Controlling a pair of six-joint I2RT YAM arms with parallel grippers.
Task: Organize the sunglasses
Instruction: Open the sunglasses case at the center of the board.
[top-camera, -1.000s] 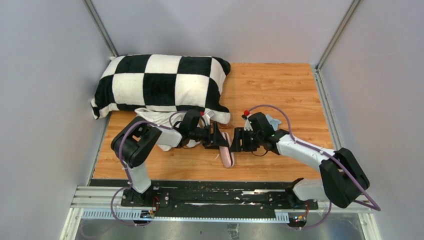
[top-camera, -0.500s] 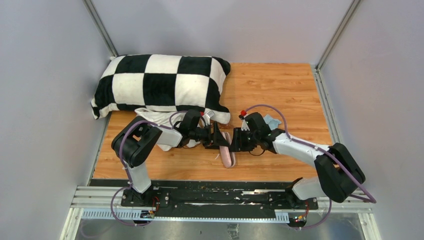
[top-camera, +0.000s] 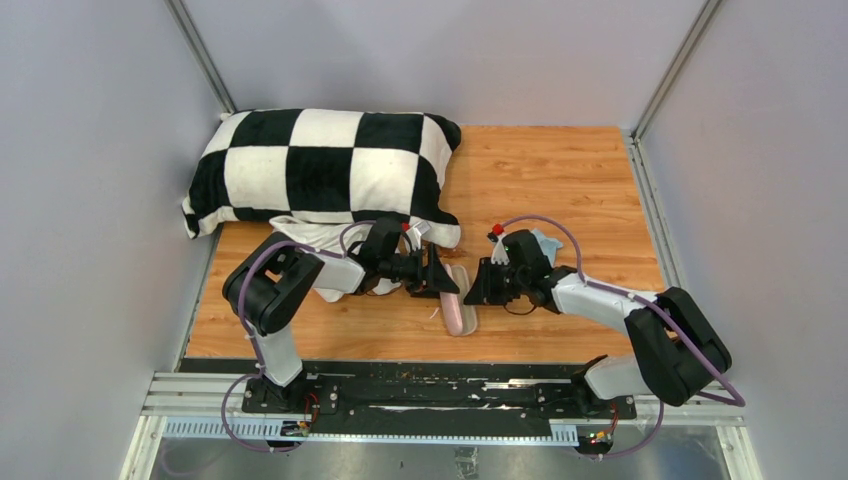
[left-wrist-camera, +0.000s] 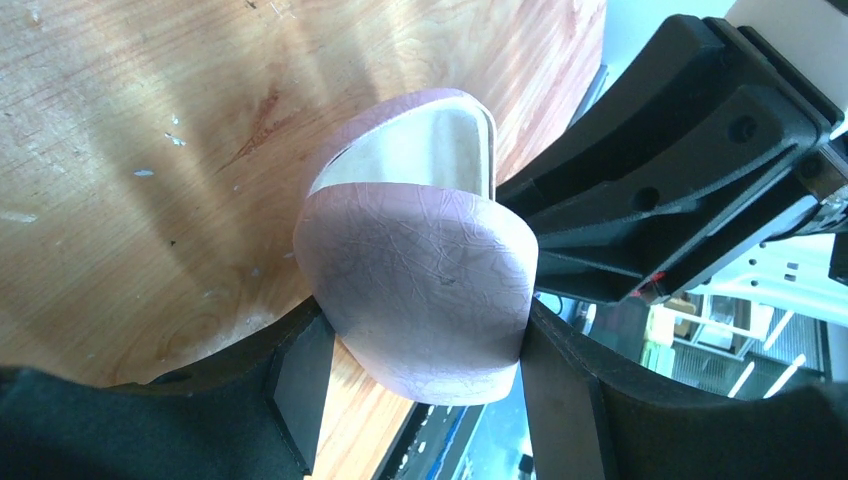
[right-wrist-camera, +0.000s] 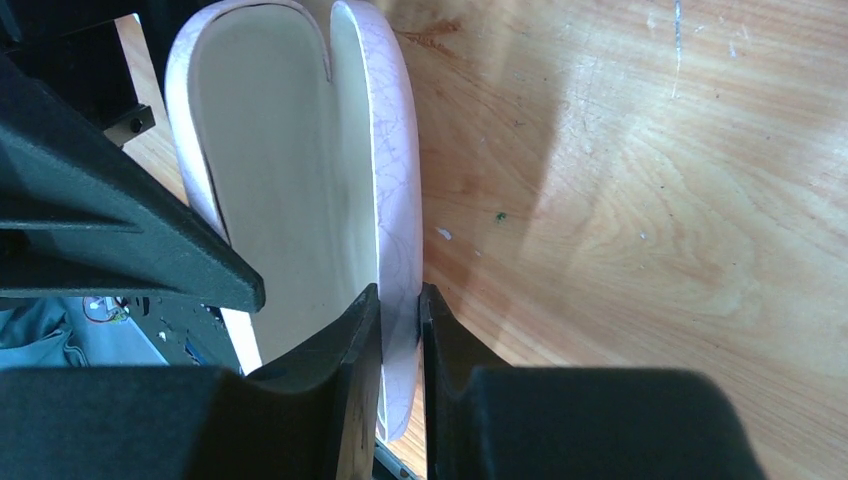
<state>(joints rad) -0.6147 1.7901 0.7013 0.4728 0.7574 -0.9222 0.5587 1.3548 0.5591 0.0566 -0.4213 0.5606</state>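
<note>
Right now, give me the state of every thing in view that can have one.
pink case, partly open, cream lining showing
left gripper, jaws clamped across the case's end
right gripper, jaws pinched on one shell's edge
checkered pillow, lying flat at the far left
sunglasses, not visible in any view

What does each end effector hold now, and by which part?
Both hold the pink case. The left end effector clamps its outer shell across the width; the right end effector pinches the thin rim of one open half.
</note>
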